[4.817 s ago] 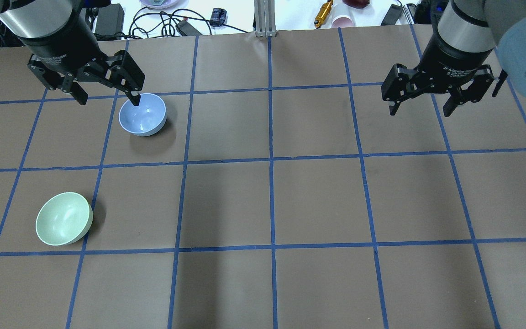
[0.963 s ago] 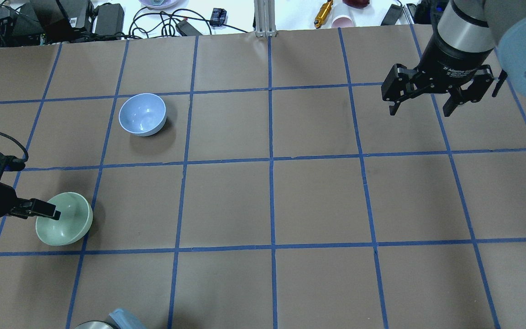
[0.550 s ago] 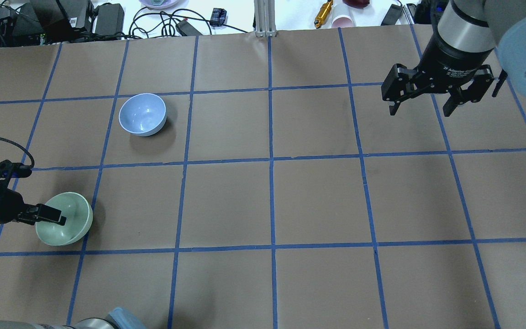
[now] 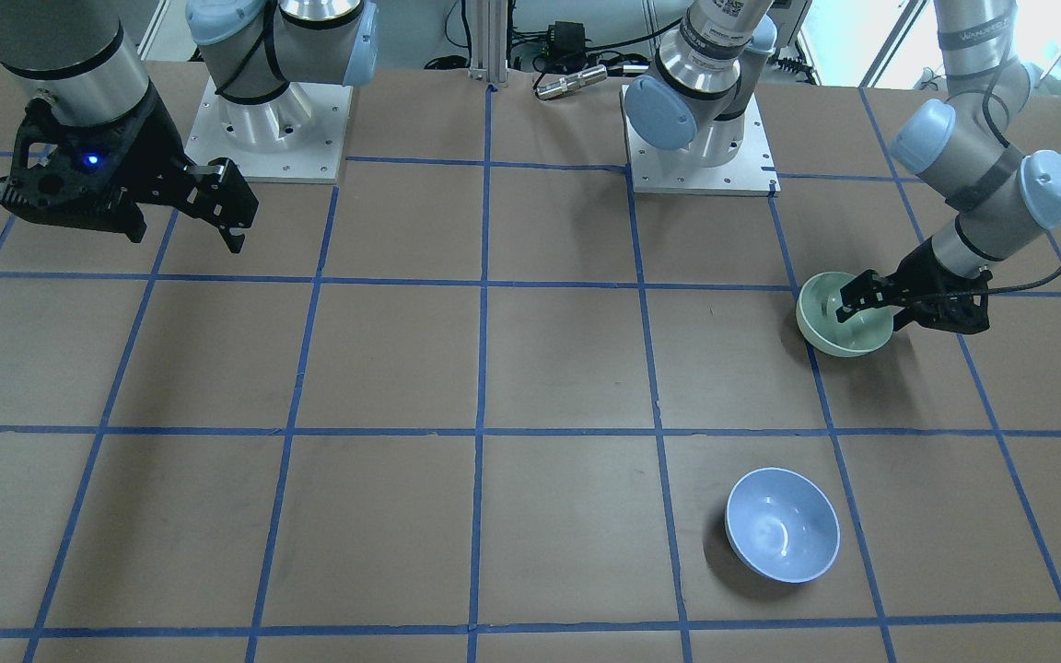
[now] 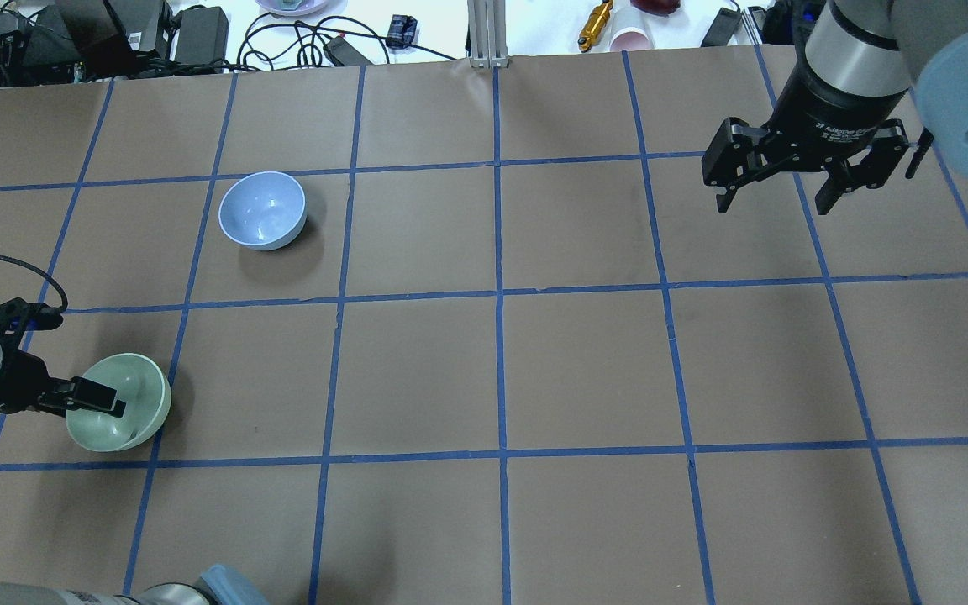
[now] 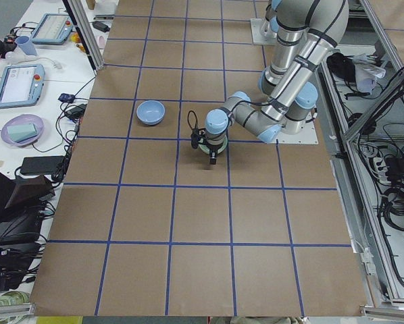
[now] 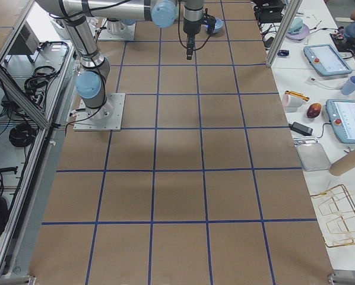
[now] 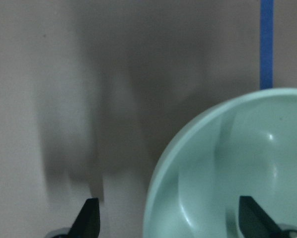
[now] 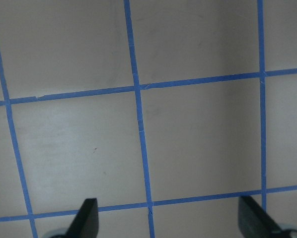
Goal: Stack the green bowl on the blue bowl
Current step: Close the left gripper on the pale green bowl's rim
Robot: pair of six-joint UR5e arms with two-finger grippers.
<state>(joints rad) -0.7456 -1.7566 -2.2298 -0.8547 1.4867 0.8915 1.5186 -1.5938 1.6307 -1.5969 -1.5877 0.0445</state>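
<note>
Brown taped table [image 5: 585, 370]; green bowl [image 5: 141, 393] sits at its eight o'clock.
My left tool [image 5: 96, 400] straddles the bowl's nine o'clock rim, fingers apart, placed to pinch the wall. The blue bowl [image 5: 263, 210] lies at one o'clock from it. My right tool [image 5: 774, 202] hangs apart, idle.

Right claw [image 5: 774, 204] body: small white print, roughly "2F Adaptive"; rest unreadable.

Brown taped table [image 5: 585, 370] carries green bowl [image 5: 141, 405], blue bowl [image 5: 263, 210].

green bowl [image 5: 144, 405] and blue bowl [image 5: 263, 210] well apart, bare table [image 5: 259, 270] between
</note>
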